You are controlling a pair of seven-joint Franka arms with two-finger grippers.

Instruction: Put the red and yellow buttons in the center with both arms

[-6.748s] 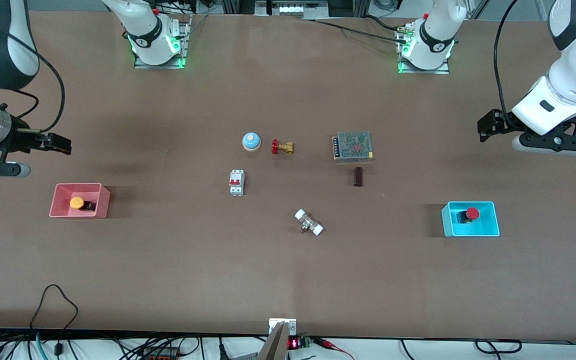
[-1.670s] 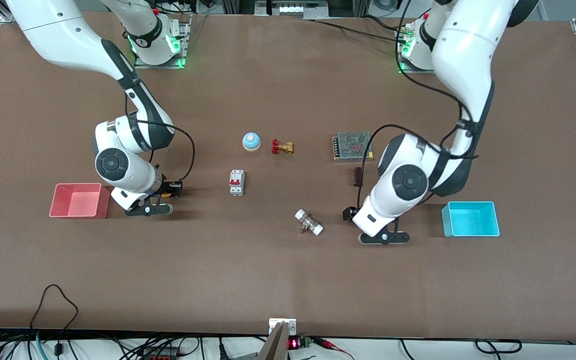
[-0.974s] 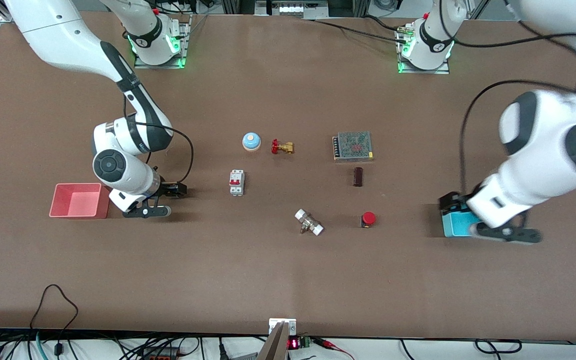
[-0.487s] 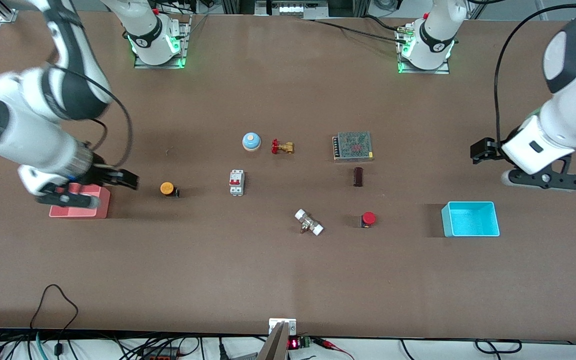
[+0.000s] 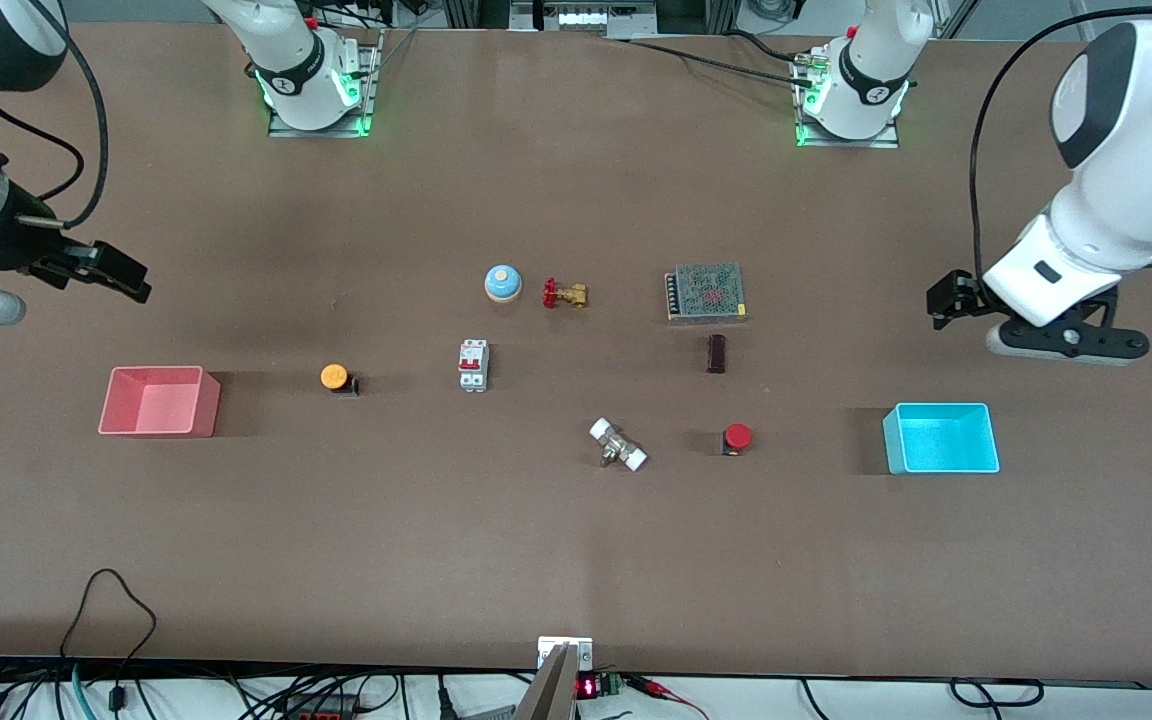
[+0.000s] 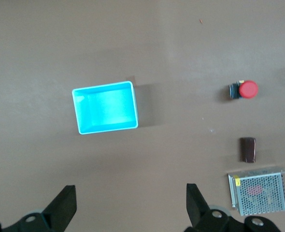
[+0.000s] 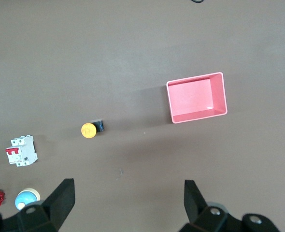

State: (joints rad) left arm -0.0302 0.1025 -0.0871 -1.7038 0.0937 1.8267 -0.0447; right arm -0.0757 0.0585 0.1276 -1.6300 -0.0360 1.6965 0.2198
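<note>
The yellow button (image 5: 335, 377) stands on the brown tabletop between the pink bin (image 5: 158, 401) and the white breaker (image 5: 474, 365); it also shows in the right wrist view (image 7: 89, 130). The red button (image 5: 736, 437) stands on the tabletop between the white-capped fitting (image 5: 618, 445) and the light-blue bin (image 5: 941, 438); it also shows in the left wrist view (image 6: 248, 90). My right gripper (image 5: 121, 275) is open and empty, raised over bare table at the right arm's end. My left gripper (image 5: 941, 300) is open and empty, raised over bare table at the left arm's end.
Both bins hold nothing, as the wrist views show: the pink one (image 7: 196, 97) and the blue one (image 6: 105, 107). In mid-table are a blue bell (image 5: 503, 282), a brass valve (image 5: 564, 293), a mesh power supply (image 5: 706, 292) and a dark brown block (image 5: 716, 353).
Both buttons went from their bins onto the tabletop and were let go. In the last half second the right arm rose away from the pink bin; the left arm shifted slightly.
</note>
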